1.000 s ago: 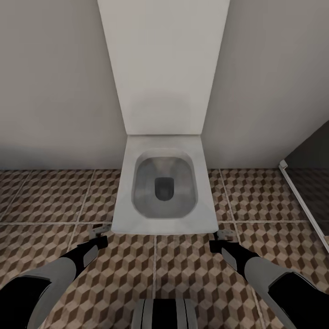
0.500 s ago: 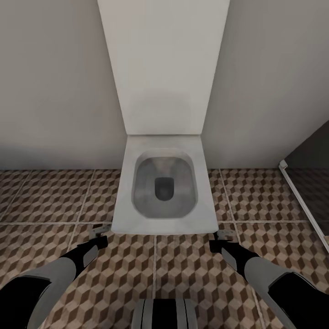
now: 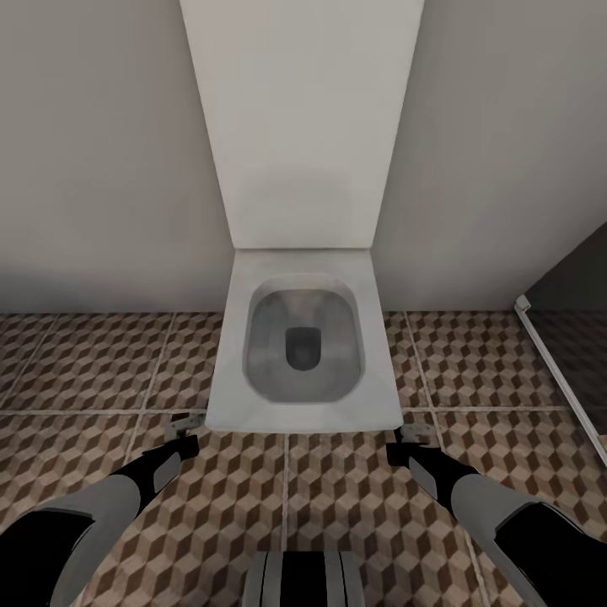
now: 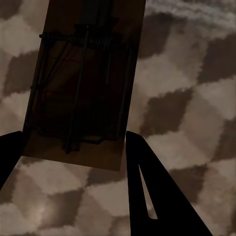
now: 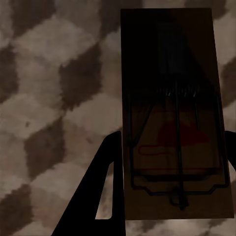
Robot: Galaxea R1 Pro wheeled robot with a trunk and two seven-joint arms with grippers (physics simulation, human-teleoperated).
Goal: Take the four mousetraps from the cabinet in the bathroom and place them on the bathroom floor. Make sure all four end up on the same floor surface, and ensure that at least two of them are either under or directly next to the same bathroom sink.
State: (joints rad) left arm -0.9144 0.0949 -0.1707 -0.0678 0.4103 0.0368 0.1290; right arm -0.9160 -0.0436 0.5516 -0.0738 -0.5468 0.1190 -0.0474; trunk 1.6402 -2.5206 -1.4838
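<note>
In the left wrist view a tan mousetrap (image 4: pixel 78 83) with dark wire parts sits between the dark fingers of my left gripper (image 4: pixel 71 140), which is shut on it just above the cube-patterned bathroom floor (image 4: pixel 187 98). My right gripper (image 5: pixel 172 142) is shut on a second mousetrap (image 5: pixel 169 98) with a red mark, also close over the floor (image 5: pixel 54 73). From the head, the left gripper (image 3: pixel 181 430) and right gripper (image 3: pixel 413 438) hang low at either front corner of the toilet. The cabinet and the bathroom sink are out of view.
A square white toilet (image 3: pixel 303 337) with its lid raised stands straight ahead against the pale wall. The dark shower floor behind a white rail (image 3: pixel 556 371) lies at the right. Patterned tiles (image 3: pixel 84 371) stretch to both sides of the toilet.
</note>
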